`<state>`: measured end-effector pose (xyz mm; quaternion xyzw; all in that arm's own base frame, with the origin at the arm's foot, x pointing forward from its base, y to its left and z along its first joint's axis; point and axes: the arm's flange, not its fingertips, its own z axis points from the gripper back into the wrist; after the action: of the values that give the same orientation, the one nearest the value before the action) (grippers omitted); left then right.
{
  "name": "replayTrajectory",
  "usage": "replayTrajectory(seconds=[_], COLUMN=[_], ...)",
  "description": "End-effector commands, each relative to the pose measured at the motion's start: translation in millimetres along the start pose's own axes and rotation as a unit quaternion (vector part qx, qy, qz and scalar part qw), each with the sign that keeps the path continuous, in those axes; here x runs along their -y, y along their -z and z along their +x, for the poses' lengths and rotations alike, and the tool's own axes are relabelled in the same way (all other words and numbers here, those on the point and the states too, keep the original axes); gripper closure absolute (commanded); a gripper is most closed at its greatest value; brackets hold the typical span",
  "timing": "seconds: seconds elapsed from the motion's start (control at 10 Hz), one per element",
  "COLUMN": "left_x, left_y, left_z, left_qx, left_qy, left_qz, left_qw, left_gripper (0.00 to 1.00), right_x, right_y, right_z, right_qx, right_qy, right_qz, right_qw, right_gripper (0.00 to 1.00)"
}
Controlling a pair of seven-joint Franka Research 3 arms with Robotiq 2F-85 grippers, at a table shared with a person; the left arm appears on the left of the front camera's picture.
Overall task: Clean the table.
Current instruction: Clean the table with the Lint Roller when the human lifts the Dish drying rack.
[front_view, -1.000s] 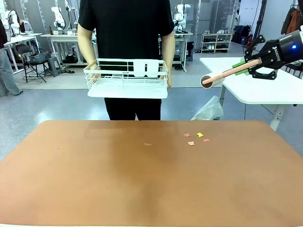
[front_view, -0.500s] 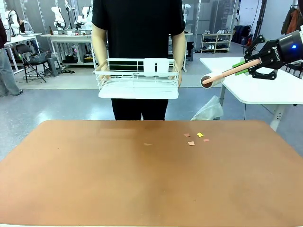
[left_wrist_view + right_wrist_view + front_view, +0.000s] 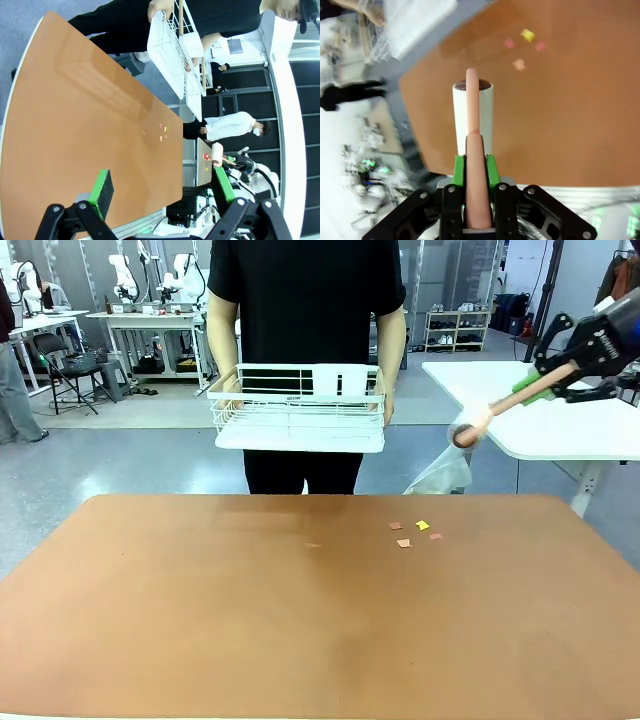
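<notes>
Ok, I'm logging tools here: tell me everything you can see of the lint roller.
The lint roller has a pinkish plastic-looking handle and a white roll with a dark end. The right pincer is shut on the handle between green pads. It hangs in the air, roll end lowest, touching nothing else.

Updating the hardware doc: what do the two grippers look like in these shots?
Both are black two-finger linkage grippers with bright green pads. The left gripper has black bars joined at round pivots with pale metal bolts, and a flat green pad on each finger. The right gripper has the same black links and bolts; in the front view its black body carries small white lettering.
</notes>
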<state>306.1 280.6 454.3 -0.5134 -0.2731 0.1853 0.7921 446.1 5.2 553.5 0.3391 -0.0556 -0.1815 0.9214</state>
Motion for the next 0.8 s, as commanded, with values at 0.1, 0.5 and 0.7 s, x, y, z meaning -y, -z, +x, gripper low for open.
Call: replayTrajectory(seconds=[0.1,0.5,0.7], left_x=[-0.2,-0.2,-0.2], left_y=[-2.4,-2.4,-2.4], left_z=[-1.9,-1.9,-1.9], left_qx=[0.006,0.006,0.006], left_qy=[0.010,0.010,0.010], left_qz=[-0.015,-0.015,-0.015], left_qw=[1.000,1.000,1.000], left_gripper=[0.00,0.00,0.00], right_x=[-28.8,18.3,40.6], right_y=[24.1,86.3,115.1], right_z=[86.7,104.3,108.9], right_qx=[-0.085,-0.128,-0.094], right_qy=[-0.150,-0.218,-0.218], right_qz=[-0.186,-0.085,-0.063], right_qw=[0.967,0.964,0.969], right_gripper=[0.79,0.79,0.79])
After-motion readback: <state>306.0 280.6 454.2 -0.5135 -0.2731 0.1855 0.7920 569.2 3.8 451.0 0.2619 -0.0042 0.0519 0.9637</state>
